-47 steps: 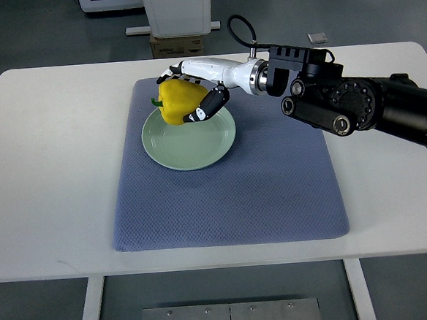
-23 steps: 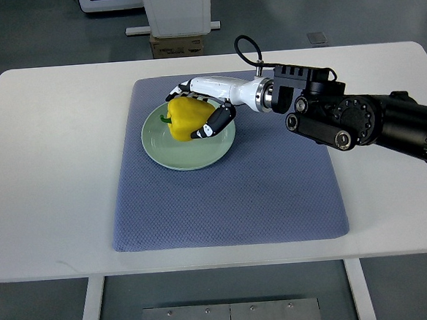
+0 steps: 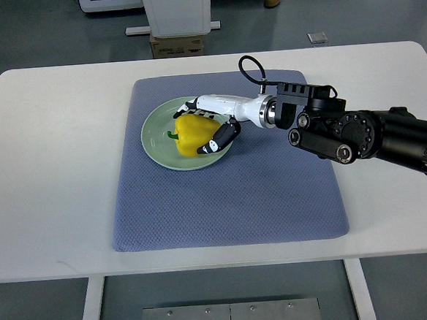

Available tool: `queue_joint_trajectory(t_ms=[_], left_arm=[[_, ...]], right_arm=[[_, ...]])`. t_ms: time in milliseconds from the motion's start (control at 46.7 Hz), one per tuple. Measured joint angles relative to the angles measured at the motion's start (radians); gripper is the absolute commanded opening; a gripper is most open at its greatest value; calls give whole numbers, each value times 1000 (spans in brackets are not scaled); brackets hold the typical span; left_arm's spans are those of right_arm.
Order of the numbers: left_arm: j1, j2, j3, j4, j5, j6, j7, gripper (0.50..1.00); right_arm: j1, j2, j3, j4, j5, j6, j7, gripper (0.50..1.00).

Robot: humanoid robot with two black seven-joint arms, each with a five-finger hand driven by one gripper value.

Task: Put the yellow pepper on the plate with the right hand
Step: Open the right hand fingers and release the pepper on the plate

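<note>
A yellow pepper with a green stem pointing left sits over the pale green plate, on the plate's right half. My right hand comes in from the right and is shut on the pepper, white fingers behind it and a dark thumb in front. The plate lies on the blue-grey mat. I cannot tell whether the pepper rests on the plate or hangs just above it. The left arm is out of view.
The mat lies on a white table. My bulky black right forearm hangs over the mat's right edge. A white machine base and a cardboard box stand beyond the far table edge.
My right hand has carried the pepper down and toward me, from the plate's far rim to over the plate's right half. The arm followed.
</note>
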Motion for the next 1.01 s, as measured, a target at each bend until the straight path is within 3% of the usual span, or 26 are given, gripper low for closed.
queue_joint_trajectory(t_ms=[64, 86, 107, 749, 1006], left_arm=[[0, 0, 0, 0, 0, 0, 0, 1000], [0, 0, 0, 0, 0, 0, 0, 1000], [0, 0, 0, 0, 0, 0, 0, 1000], [0, 0, 0, 0, 0, 0, 0, 1000], [0, 0, 0, 0, 0, 0, 0, 1000]], right_arm=[[-5, 0, 2, 1, 6, -1, 0, 892], [-5, 0, 3, 1, 12, -2, 0, 959], [-5, 0, 4, 1, 15, -2, 0, 993], [-4, 0, 40, 6, 96, -2, -3, 1000], [-17, 0, 139, -17, 177, -5, -48, 1000]])
